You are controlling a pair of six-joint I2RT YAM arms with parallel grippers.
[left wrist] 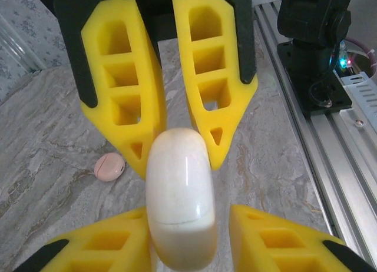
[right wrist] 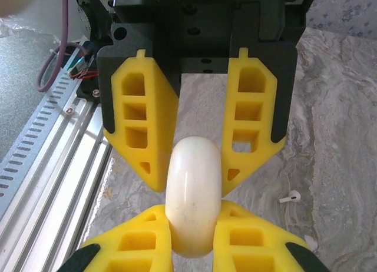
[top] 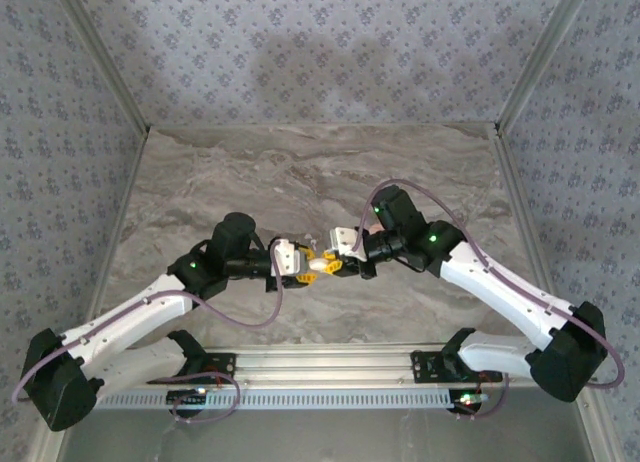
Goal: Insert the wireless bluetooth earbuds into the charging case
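A white rounded charging case (top: pixel 313 265), lid closed, is held above the table between the two grippers. My right gripper (right wrist: pixel 194 212) is shut on it, both yellow fingers pressed against its sides. My left gripper (left wrist: pixel 188 219) is open around the case's other end (left wrist: pixel 179 195): one finger touches it and the other stands off with a gap. In the top view the left gripper (top: pixel 302 264) and right gripper (top: pixel 329 262) meet tip to tip. One tiny white stemmed earbud (right wrist: pixel 290 196) lies on the marble below, just beyond the two grippers. The second earbud is not visible.
A small round pinkish disc (left wrist: pixel 109 167) lies on the marble table (top: pixel 320 172) behind the right gripper. The aluminium rail (top: pixel 330 377) with the arm bases runs along the near edge. Patterned walls close in the back and sides.
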